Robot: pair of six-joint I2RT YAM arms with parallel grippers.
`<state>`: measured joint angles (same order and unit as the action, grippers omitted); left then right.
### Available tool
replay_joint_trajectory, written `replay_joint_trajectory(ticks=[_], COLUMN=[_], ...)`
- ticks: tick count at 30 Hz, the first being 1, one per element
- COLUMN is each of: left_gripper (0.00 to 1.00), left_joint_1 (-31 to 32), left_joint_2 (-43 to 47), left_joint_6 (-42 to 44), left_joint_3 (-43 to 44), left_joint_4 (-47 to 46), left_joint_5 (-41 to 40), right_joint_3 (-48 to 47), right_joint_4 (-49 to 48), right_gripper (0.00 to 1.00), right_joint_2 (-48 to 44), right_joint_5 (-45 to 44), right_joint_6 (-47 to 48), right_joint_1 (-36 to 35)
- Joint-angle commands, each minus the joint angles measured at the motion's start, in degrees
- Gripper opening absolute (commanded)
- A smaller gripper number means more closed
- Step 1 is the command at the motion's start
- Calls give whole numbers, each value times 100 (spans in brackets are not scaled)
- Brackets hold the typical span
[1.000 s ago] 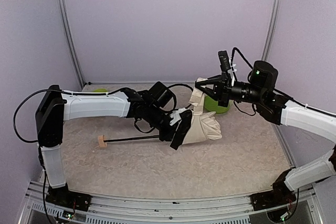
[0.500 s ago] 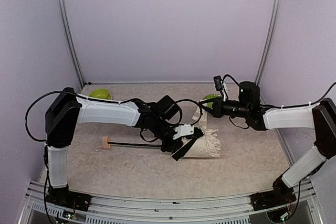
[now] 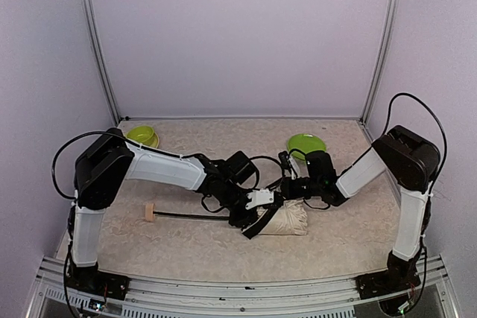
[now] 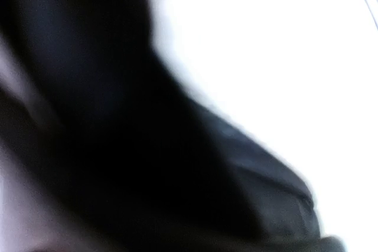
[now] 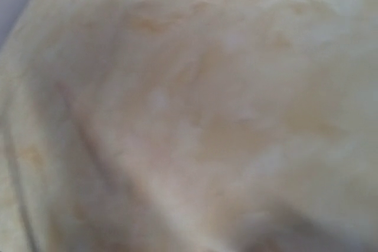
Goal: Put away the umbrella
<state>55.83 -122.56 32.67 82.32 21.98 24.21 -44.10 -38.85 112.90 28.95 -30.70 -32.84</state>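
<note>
Top view has the umbrella lying flat on the bench, wooden knob out to the left and the canopy bunched up mid-bench, with the left pincer at the bundle's left end and the right pincer down on its top edge. The wrist cams barely help: the right one is mostly mottled bench top, the left one just a black-and-white blur. Right pincer is squeezed together, no idea if cloth is caught in it, and I can't tell the left one's state.
</note>
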Motion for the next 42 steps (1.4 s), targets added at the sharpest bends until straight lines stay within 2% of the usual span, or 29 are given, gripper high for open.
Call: replay_joint_trajectory(ticks=[1,8,10,13,17,20,24,27,29,38,42], left_gripper=[46,82,91,98,99,99,99,99,99,99,99], left_joint_1=[-58,-50,-52,-68,-73,329,828,797,769,575,537], left_joint_2=[443,1298,1537,1902,2407,2454,1349,351,89,-251,-440], left_joint_6=[-535,-673,-606,-428,23,136,-490,-807,-748,-454,-366], left_joint_3=[-592,-1518,-1681,-1711,-1440,-816,445,1501,1522,990,933], left_joint_4=[-1123,-2026,-2039,-1626,-672,-270,-52,883,929,1000,1366], left_joint_5=[-659,-1151,-1254,-1585,-1974,-2018,-2164,-2380,-2456,-1793,-1506], right_joint_3=[48,158,120,97,87,48,-50,-89,-107,-174,-275], right_joint_4=[-286,-246,-171,-78,-62,-47,79,144,180,258,434], right_gripper=[0,0,0,0,0,0,0,0,0,0,0], right_joint_2=[103,13,-6,-25,-28,-41,-34,-46,-46,-29,-41], right_joint_5=[-627,-617,-589,-564,-531,-523,-558,-519,-473,-441,-496], right_joint_6=[264,662,751,851,900,903,875,805,823,863,918], right_joint_1=[-60,-73,-73,-73,-73,-75,-73,-73,-73,-75,-73])
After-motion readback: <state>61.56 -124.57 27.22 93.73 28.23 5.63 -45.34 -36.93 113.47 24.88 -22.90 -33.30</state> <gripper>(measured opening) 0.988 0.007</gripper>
